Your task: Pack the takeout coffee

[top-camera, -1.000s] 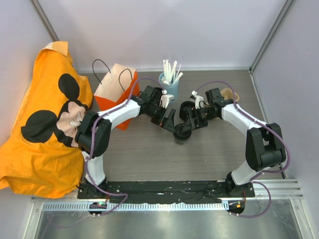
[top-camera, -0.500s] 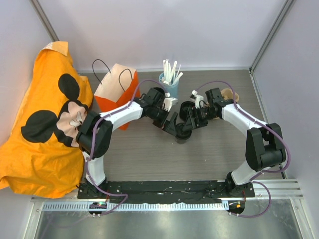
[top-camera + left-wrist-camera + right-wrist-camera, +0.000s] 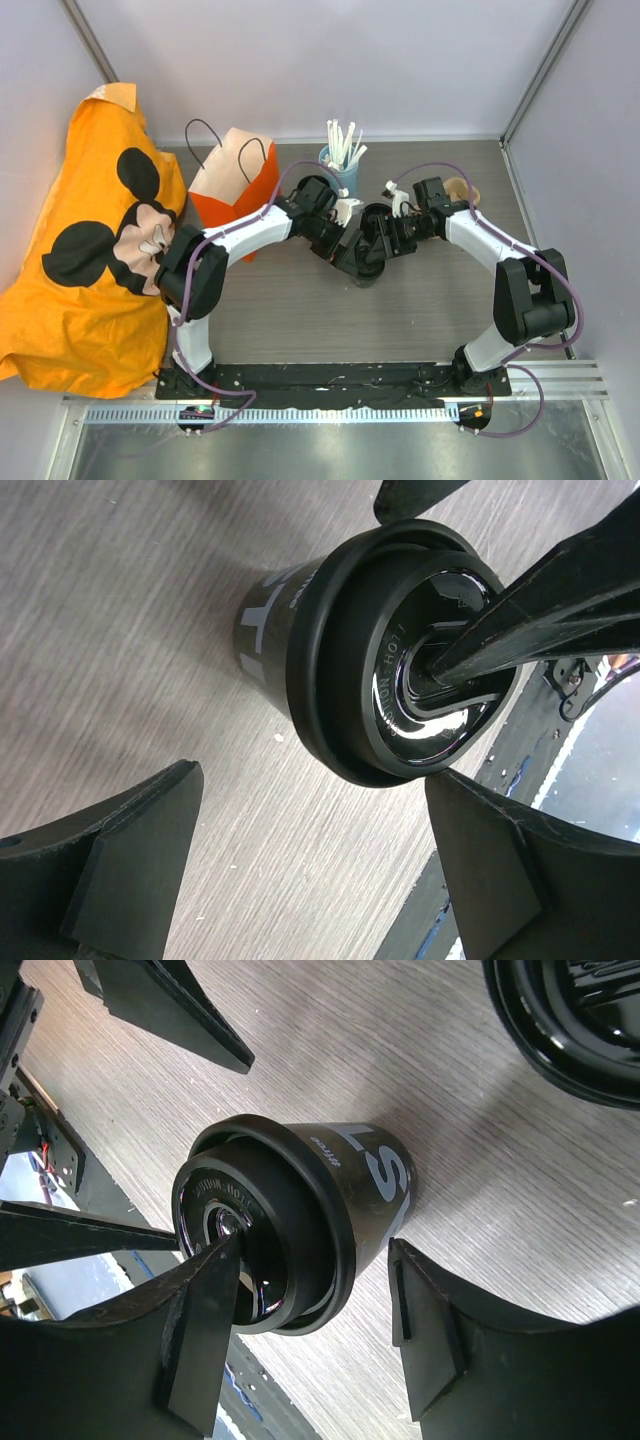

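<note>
The black coffee cup (image 3: pixel 365 270) stands upright on the wooden table (image 3: pixel 300 315), between our two arms and well apart from the orange paper bag (image 3: pixel 225 190) at the back left. Our right gripper (image 3: pixel 315 1255) is part-open over it. One fingertip rests in the recess of the lid (image 3: pixel 400 665), and the other hangs beside the cup wall with a gap showing, so nothing is clamped. Our left gripper (image 3: pixel 312 785) is spread wide and empty, its fingers short of the cup.

We judge the step to be seating the lid and taking hold of the cup for the bag. To do it well, we press straight down on the lid's centre rather than its edge, so the cup does not tip. We bring the left fingers level around the cup body below the rim and close gently, since a takeout cup wall likely gives and a squeeze could pop the lid. Only then should the right finger lift off.
</note>
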`<control>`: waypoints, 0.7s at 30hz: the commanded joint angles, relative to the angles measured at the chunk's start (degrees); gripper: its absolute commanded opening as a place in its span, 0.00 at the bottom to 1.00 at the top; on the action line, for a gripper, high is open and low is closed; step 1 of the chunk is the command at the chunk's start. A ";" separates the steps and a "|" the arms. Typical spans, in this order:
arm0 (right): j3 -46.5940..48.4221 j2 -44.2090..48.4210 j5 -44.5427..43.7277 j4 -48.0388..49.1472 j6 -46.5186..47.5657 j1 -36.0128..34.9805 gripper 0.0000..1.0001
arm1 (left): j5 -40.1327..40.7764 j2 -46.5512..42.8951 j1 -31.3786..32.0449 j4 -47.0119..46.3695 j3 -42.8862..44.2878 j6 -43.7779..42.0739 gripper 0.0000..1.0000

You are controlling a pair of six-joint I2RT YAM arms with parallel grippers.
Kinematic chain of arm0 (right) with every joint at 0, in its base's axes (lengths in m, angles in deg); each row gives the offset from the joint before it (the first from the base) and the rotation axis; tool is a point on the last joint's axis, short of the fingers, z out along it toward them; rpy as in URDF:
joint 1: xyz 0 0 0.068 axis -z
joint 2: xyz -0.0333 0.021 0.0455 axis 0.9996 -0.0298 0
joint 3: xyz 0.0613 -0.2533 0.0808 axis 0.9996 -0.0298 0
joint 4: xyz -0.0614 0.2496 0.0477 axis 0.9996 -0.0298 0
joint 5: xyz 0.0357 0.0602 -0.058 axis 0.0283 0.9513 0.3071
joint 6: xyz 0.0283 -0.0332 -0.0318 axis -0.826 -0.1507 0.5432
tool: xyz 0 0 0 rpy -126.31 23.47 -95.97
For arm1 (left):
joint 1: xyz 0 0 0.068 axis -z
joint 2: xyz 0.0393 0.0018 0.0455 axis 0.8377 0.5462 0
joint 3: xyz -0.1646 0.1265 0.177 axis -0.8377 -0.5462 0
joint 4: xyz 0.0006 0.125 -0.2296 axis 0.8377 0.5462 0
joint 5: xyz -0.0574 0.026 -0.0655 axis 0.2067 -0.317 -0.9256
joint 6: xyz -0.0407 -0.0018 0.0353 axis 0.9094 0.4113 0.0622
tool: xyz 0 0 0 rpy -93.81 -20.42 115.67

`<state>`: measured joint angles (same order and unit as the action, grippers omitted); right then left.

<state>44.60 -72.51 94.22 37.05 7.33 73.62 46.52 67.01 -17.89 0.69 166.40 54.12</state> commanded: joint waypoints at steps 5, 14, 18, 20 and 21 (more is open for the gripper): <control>0.74 2.34 -3.52 -2.16 2.43 -0.44 0.64 | 1.33 -2.33 -1.91 2.80 5.57 -2.85 1.00; 6.36 5.42 -3.43 -8.04 5.68 -0.44 0.72 | -3.59 -4.35 -2.18 4.83 8.74 -4.08 1.00; 11.18 6.91 -4.22 -11.91 8.14 -0.44 0.82 | -6.05 -5.14 -2.62 8.16 11.11 -6.02 1.00; 13.65 7.70 -4.92 -15.50 11.73 -0.44 0.87 | -7.37 -5.67 -3.23 9.92 13.38 -6.37 1.00; 16.62 7.97 -5.71 -18.65 13.66 -0.44 0.88 | -7.72 -5.76 -3.41 11.23 14.27 -8.28 1.00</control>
<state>53.32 -68.29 90.44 26.01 14.11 73.40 43.09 65.76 -20.23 7.90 175.47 49.79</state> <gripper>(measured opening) 0.857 0.995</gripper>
